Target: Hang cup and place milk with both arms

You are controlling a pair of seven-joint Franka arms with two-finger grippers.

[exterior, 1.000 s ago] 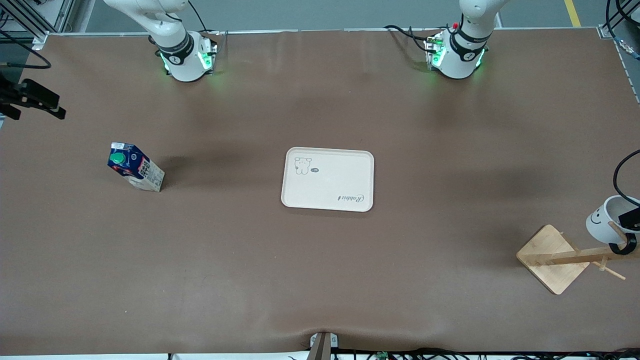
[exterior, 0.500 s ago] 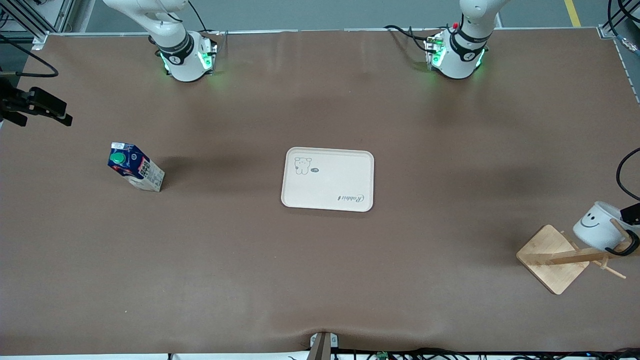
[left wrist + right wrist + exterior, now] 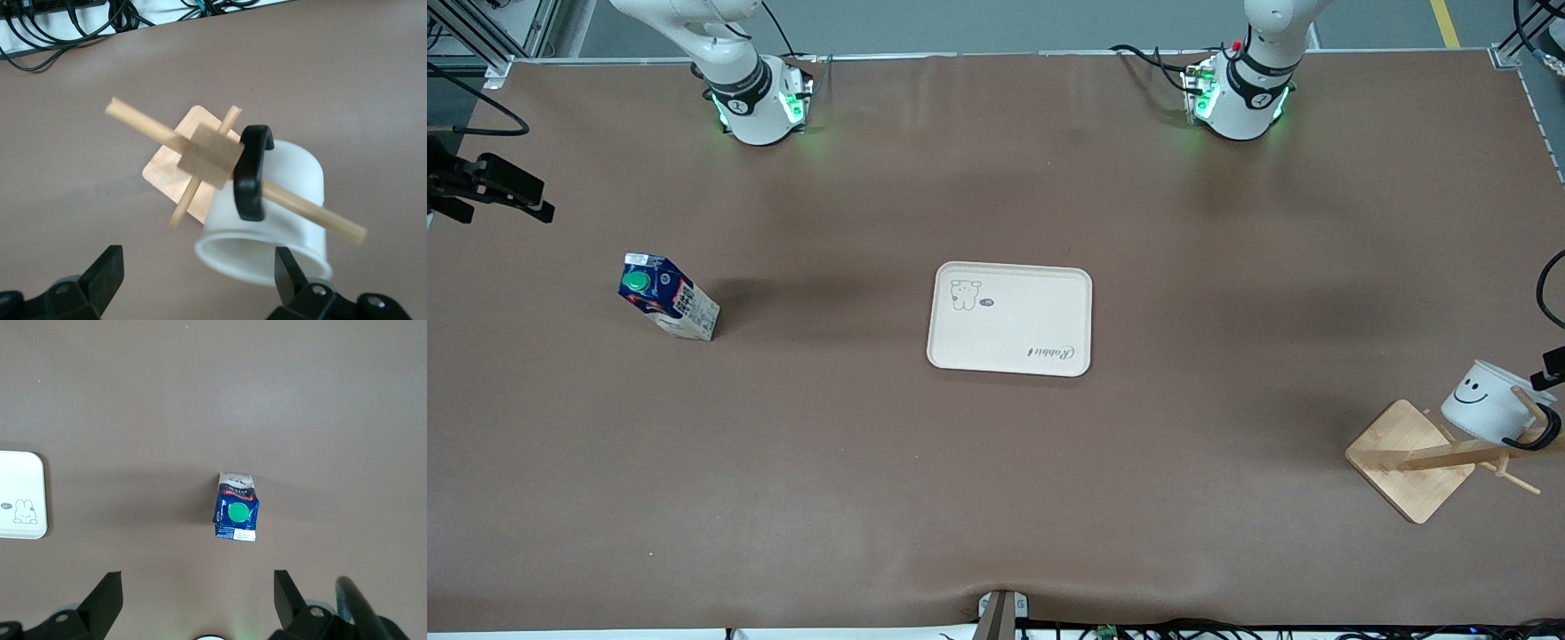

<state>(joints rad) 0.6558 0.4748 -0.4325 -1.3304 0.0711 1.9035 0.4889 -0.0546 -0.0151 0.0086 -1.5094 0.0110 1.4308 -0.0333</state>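
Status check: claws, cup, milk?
Left claw open above hung cup. Right claw open over milk. Nothing in the way.

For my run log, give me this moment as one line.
cup: handle on rack peg | left gripper: open, above cup | milk: upright on table, untouched | right gripper: open, above milk | tray: empty

cup (image 3: 1487, 405) is white with a black handle and a black smiley face, hanging on a light wood rack (image 3: 1418, 458). milk (image 3: 667, 298) is dark blue with a round green cap, red band and white lower part. tray (image 3: 1010, 318) is cream with a little rabbit drawing and grey script. table (image 3: 996, 498) is plain brown
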